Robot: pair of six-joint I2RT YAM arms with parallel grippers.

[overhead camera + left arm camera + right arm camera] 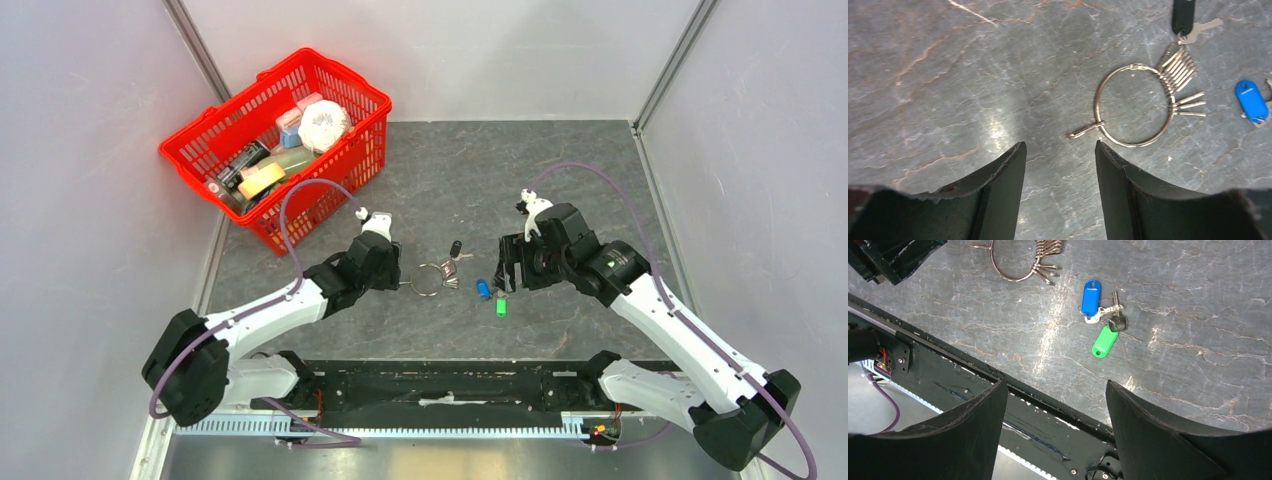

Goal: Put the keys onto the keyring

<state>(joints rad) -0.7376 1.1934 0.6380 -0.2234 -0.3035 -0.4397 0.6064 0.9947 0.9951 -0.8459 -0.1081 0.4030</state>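
Here both tools stand empty: the left tool point(1060, 147), part open, sits just short of the keyring point(1096, 102) lying on the table point(560, 180), the right tool point(1057, 385), wide open, near the blue key point(1091, 296) and green key point(1105, 342).

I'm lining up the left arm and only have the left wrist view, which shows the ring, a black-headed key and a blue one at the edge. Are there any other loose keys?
Observer: Yes. A green-headed key lies right next to the blue-headed key, on the side nearer the arm bases.
Operator: Where's the other arm?
Observer: The right end effector hovers over the table close to those two keys, open and empty.
Operator: Is there anything else I should avoid?
Observer: A red basket full of items sits in the far left corner, well away from the keyring.
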